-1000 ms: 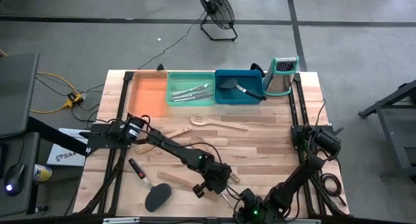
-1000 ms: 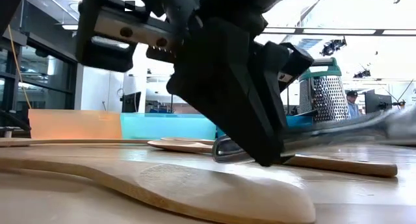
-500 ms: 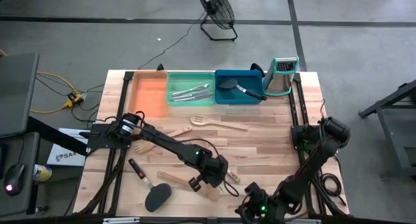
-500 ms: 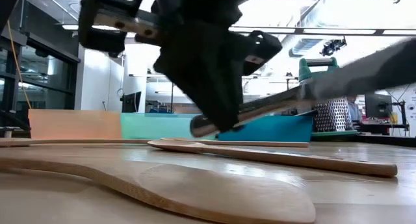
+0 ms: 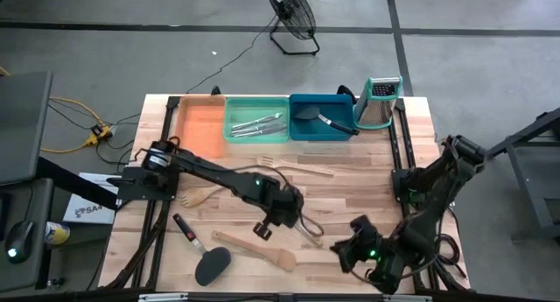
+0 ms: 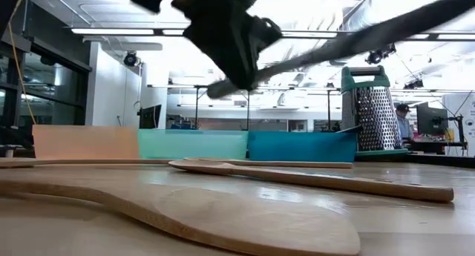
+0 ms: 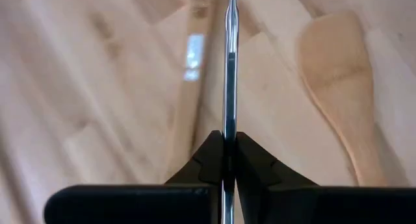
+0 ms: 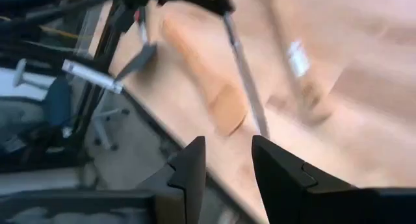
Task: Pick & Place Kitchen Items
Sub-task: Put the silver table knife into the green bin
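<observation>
My left gripper (image 5: 284,216) hangs over the middle of the table's near half, shut on a slim silver metal utensil (image 7: 229,68). The utensil runs out past the fingers toward the table's right near corner (image 5: 311,230). In the low view it slants high above the board (image 6: 334,44). My right gripper (image 8: 227,160) stands open and holds nothing; it is to the right of the utensil's free end (image 5: 350,246). A pale wooden spatula (image 5: 258,248) lies flat on the table near the front edge. My left gripper pinches the utensil's thin stem (image 7: 229,136) between its two fingers. The fingers slant down from above and cross the stem, which runs on past their tips. The utensil is lifted clear of the table and tilted, its free end toward the right.
An orange tray (image 5: 201,122), a green tray (image 5: 238,134) with metal cutlery and a blue tray (image 5: 337,134) with a black turner line the far edge. A steel grater (image 5: 378,102) stands beside them. A wooden fork (image 5: 293,166), a wooden spoon (image 5: 197,197) and a black turner (image 5: 210,265) lie on the board.
My left gripper has risen and gone toward the far edge with the metal utensil. The utensil was held just above the table a second ago and now hangs clear and tilted. My right gripper has drawn away from the front edge, up and toward the right.
</observation>
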`<state>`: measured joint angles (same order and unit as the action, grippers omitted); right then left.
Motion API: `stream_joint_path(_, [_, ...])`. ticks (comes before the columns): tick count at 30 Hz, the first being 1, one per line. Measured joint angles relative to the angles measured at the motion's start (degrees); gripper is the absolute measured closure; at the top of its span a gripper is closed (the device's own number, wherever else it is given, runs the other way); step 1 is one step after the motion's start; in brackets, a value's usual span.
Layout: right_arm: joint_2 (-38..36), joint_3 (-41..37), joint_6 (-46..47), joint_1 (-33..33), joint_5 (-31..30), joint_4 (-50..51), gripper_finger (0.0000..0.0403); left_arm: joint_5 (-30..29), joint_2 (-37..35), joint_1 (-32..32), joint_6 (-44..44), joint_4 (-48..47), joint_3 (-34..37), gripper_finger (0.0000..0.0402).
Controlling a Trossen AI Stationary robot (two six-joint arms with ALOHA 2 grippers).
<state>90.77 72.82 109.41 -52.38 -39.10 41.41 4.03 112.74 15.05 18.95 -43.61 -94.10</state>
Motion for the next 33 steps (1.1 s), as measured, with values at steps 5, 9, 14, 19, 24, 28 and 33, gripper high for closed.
stream_joint_path(5, [-4.26, 0.00, 0.25, 1.42, -3.08, 8.56, 0.0290, -1.59, -4.71, -2.79, -7.20, -3.12, -0.01, 0.0388])
stream_joint_path(9, [-7.03, -0.01, -0.09, 3.64, -4.87, 15.66, 0.0289, -3.47, -7.25, -5.68, -12.16, -5.13, -0.01, 0.0388])
stream_joint_path(14, [-10.62, -0.02, -2.04, 7.27, -6.00, 22.38, 0.0289, -5.14, -8.65, -9.84, -18.38, -6.26, -0.01, 0.0388])
stream_joint_path(19, [-13.74, -0.02, -11.47, 11.44, -6.03, 23.57, 0.0290, -7.44, -8.82, -14.60, -26.57, -10.44, 0.01, 0.0388])
stream_joint_path(24, [-15.52, -0.02, -21.90, 15.77, -6.01, 23.59, 0.0291, -15.22, -8.95, -18.49, -32.39, -15.94, -0.01, 0.0388])
stream_joint_path(28, [-16.24, -0.02, -28.30, 19.38, -5.81, 23.65, 0.0291, -24.46, -9.43, -20.44, -35.49, -22.59, -0.01, 0.0388])
stream_joint_path(33, [-16.36, -0.02, -33.26, 23.81, -5.80, 23.65, 0.0291, -32.47, -9.39, -23.11, -34.20, -26.30, -0.01, 0.0388])
